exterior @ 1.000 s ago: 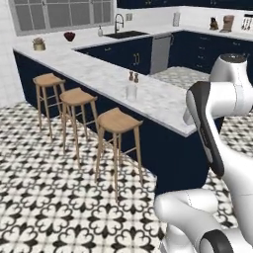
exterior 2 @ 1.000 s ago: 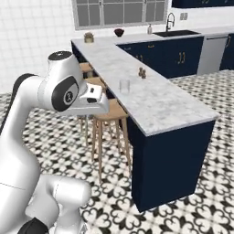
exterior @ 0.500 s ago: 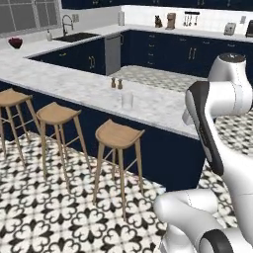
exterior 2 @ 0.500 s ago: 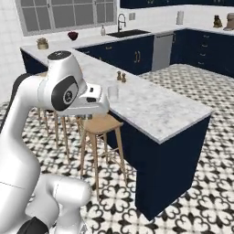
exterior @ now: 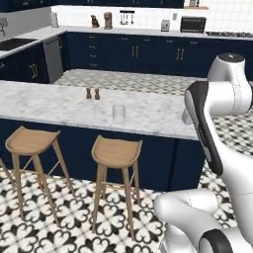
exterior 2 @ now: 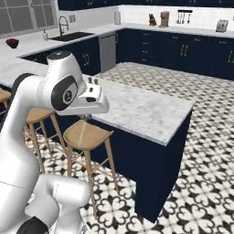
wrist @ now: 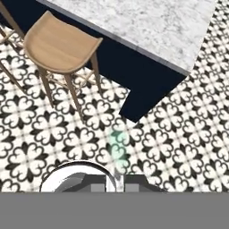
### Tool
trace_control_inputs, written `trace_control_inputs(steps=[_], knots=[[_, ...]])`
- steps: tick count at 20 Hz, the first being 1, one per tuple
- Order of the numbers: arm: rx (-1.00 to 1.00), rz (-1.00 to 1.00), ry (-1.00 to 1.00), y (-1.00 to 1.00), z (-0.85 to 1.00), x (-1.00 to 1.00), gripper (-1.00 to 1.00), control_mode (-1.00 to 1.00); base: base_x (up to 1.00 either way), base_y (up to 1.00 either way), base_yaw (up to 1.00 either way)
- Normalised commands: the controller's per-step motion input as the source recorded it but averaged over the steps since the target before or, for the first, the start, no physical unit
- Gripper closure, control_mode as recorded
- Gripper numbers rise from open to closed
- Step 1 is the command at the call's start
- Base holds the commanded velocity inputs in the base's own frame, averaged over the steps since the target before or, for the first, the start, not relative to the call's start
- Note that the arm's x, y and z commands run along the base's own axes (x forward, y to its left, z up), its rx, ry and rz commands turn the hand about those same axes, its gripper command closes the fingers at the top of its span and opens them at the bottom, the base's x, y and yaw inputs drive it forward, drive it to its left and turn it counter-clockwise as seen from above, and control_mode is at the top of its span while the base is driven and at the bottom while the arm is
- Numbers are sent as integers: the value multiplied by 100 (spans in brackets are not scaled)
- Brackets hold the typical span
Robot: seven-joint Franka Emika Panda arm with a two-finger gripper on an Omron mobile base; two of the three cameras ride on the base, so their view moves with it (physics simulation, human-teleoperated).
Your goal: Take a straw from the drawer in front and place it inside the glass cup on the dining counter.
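Observation:
The glass cup (exterior: 118, 112) stands on the dining counter (exterior: 44, 101), near its front edge and to the right of two small brown shakers (exterior: 93, 93). In the hand view my gripper (wrist: 115, 182) points down at the patterned floor beside the counter's end (wrist: 147, 27). Its fingers are shut on a pale green, see-through straw (wrist: 117, 150) that sticks out past the tips. From the right base view the hand (exterior 2: 91, 98) hangs in front of the counter's edge, above a wooden stool (exterior 2: 84, 133), and hides the cup.
Two round wooden stools (exterior: 117, 150) (exterior: 31, 141) stand against the navy base on the near side. The counter's end corner (exterior 2: 185, 114) juts out to the right. A far worktop with a sink (exterior 2: 73, 35) and dark cabinets runs along the back wall.
The whole picture has shifted: the base has moved and turned, so the counter now lies across the view and closer. The arm keeps its folded pose with the straw in its fingers.

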Motion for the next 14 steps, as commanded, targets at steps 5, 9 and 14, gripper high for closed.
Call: trace_control_inputs(steps=[5,9,14], knots=[[0,0,0,0,0,0,100,100,17,87,-55],[0,0,0,0,0,0,100,100,6,98,-51],[0,0,0,0,0,0,100,100,25,100,-39]])
